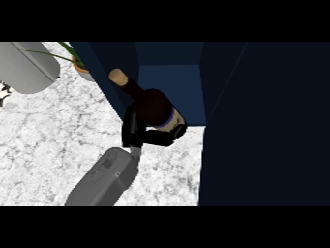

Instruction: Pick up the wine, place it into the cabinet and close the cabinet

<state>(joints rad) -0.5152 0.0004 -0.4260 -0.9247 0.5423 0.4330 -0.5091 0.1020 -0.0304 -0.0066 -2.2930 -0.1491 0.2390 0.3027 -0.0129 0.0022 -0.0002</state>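
one wine bottle (153, 104), one cabinet (267, 121), one potted plant (78, 63), one robot hand (149, 131)

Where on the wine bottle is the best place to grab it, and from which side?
Grip the wine bottle around its wide lower body, coming from below and the left, as the hand does now. The bottle tilts with its cork toward the upper left, the neck is thin, and the open cabinet walls off the far side.
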